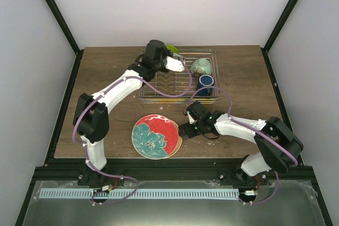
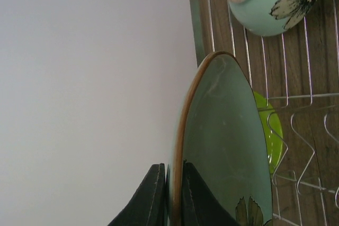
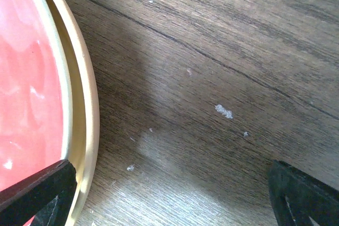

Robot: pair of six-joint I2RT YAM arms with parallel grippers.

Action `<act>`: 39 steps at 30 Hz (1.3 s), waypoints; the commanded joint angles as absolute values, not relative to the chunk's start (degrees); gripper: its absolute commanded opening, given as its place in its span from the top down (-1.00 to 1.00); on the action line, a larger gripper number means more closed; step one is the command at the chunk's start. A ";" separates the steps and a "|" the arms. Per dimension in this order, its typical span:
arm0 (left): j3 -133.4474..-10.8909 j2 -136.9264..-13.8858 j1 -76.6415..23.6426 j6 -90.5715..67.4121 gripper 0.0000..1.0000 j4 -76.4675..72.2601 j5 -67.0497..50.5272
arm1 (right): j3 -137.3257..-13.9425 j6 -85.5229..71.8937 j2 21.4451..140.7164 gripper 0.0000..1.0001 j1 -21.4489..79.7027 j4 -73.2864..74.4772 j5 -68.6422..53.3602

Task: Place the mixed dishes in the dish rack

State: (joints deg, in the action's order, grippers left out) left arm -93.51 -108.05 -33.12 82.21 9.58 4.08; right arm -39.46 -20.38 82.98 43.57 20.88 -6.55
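Observation:
My left gripper [image 1: 168, 60] [image 2: 172, 165] is shut on the rim of a muted teal plate [image 2: 222, 130] with a brown edge. It holds the plate on edge over the back of the dish rack [image 1: 179, 99] [image 2: 307, 97]. A lime-green plate [image 1: 171, 49] [image 2: 271, 130] stands behind it in the rack. The mint-green bowl [image 1: 202, 66] [image 2: 265, 3] and dark-blue mug [image 1: 205, 83] sit in the rack's right end. The red floral plate [image 1: 153, 136] [image 3: 26, 78] lies on the peach-tan plate [image 1: 178, 140] [image 3: 87, 104] on the table. My right gripper [image 1: 186, 128] [image 3: 169, 199] is open at their right edge, one finger [image 3: 37, 194] over the rim.
The wooden table [image 1: 238, 78] ends at black frame rails on the left, right and front. White walls close in behind the rack.

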 commanded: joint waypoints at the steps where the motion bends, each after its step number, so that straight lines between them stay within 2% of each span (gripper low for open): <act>1: -93.43 -105.84 -32.75 82.84 1.00 2.49 3.92 | -38.91 -20.30 85.39 -1.00 43.07 21.35 -7.71; 25: -92.49 -113.90 -32.60 79.19 0.96 -1.58 6.28 | -38.38 -19.81 87.01 -1.00 43.07 20.04 -8.54; 27: -92.53 -114.12 -32.59 79.28 0.76 -1.67 6.77 | -38.36 -19.80 87.01 -1.00 43.07 20.04 -8.61; 33: -92.46 -113.91 -32.72 78.02 -0.11 -1.63 7.21 | -38.50 -19.90 87.06 -1.00 43.02 19.95 -8.91; 37: -92.38 -113.58 -33.16 77.72 -0.53 -2.01 7.88 | -38.45 -19.92 86.86 -1.00 43.09 20.25 -8.71; 39: -92.36 -113.07 -33.22 77.25 -0.82 -2.14 8.23 | -38.60 -20.03 86.75 -1.00 43.07 20.55 -8.33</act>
State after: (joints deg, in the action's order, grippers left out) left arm -91.42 -114.06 -32.73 78.17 -0.38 7.68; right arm -39.62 -19.90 84.42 43.29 17.45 -6.52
